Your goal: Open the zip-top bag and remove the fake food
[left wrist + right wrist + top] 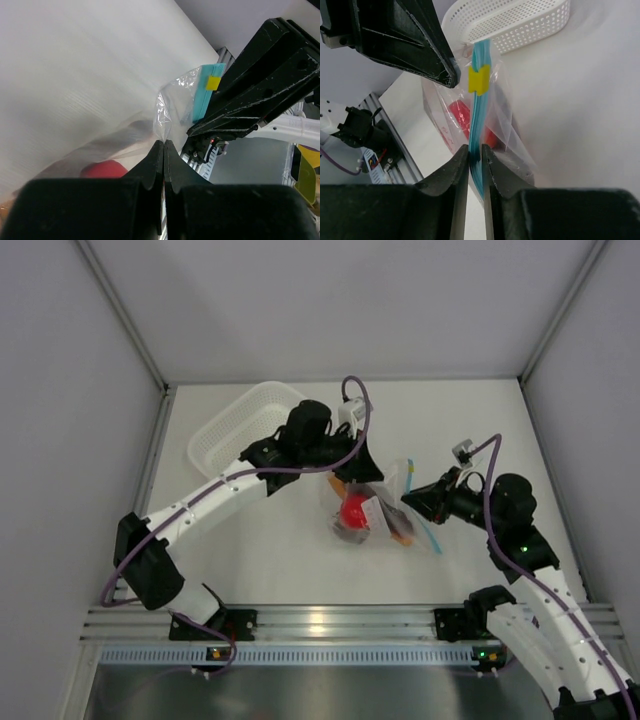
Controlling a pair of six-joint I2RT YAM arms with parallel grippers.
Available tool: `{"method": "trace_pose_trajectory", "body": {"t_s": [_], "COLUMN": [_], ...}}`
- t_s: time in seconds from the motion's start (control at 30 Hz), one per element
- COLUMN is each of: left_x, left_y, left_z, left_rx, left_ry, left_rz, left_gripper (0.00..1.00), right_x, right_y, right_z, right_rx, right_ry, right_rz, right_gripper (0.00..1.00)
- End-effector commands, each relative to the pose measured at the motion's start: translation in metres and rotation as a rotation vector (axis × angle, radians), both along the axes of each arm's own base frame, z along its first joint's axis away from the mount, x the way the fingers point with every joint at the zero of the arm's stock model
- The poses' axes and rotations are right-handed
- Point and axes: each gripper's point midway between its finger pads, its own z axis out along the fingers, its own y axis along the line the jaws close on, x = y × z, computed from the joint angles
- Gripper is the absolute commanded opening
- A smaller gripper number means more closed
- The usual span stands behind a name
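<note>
From above, found the zip-top bag [385,502] right of the middle of the table [280,560], caught between the left gripper [366,480] and the right gripper [408,498], well apart from the white basket [235,425] at the far left. Made out through the clear film a red ball [354,511], a dark brown ring [350,534] just below it and an orange piece [401,530] beside them, all inside the bag. From the left wrist, saw that gripper's fingers [150,172] pressed together on a fold of the clear film, with the light blue zip strip [202,95] and its yellow slider [214,83] beyond, right against the other arm's black fingers. From the right wrist, saw its own fingers [452,175] closing on the blue strip edge-on below the slider, with the red ball behind the film and the basket far behind.
</note>
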Motion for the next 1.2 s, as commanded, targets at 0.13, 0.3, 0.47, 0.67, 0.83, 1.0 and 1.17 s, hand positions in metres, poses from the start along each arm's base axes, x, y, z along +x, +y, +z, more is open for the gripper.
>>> {"method": "trace_pose_trajectory", "body": {"t_s": [0.13,0.3,0.47,0.67,0.83,1.0,1.17], "left_x": [-0.005,-0.013,-0.016,-0.007,0.0,0.003,0.001], "left_y": [0.004,0.006,0.008,0.019,0.028,0.037,0.041], "left_z": [0.047,0.05,0.053,0.047,0.031,0.016,0.017], "left_rx": [-0.123,-0.135,-0.141,-0.112,-0.064,-0.041,-0.127], "left_ry": [-0.124,-0.122,-0.129,-0.18,-0.224,-0.279,-0.429], "left_rz": [-0.007,-0.036,-0.044,0.024,0.058,0.086,0.075], "left_gripper": [0.0,0.0,0.0,0.0,0.0,0.06,0.51], "right_x": [0.008,0.014,0.019,0.016,0.013,0.007,0.004], "right_y": [0.002,0.002,0.004,0.002,-0.003,0.005,0.008], "right_z": [0.023,0.032,0.04,0.049,0.061,0.069,0.062], "right_rx": [0.015,0.009,0.018,-0.006,-0.034,-0.043,-0.084], "right_ry": [-0.122,-0.148,-0.159,-0.191,-0.214,-0.206,-0.153], "right_rz": [-0.006,-0.022,-0.015,-0.019,-0.029,0.041,0.08], "right_gripper": [0.31,0.28,0.08,0.0,0.0,0.0,0.0]}}
